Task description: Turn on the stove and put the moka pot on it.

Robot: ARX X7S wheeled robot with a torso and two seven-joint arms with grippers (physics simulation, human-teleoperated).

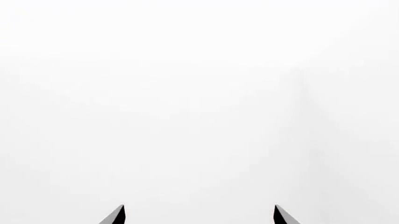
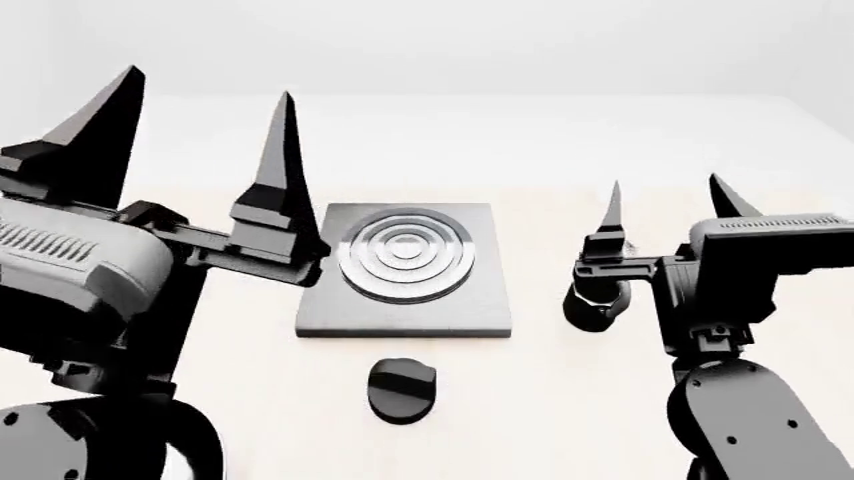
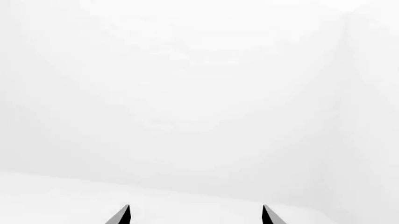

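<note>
The stove [image 2: 406,312] is a flat grey square plate with raised burner rings, at the middle of the pale table in the head view. Its round black knob [image 2: 400,388] lies apart, just in front of it. The moka pot [image 2: 594,306] shows only as a black lower part to the right of the stove, mostly hidden behind my right gripper. My left gripper [image 2: 204,85] is open and empty, raised, pointing up at the stove's left. My right gripper [image 2: 666,182] is open and empty, raised just in front of the pot. Both wrist views show only open fingertips against white.
The table [image 2: 561,150] runs back to a white wall. In the left wrist view my gripper [image 1: 199,207] faces blank white. In the right wrist view my gripper [image 3: 195,206] faces a white wall and a pale surface edge.
</note>
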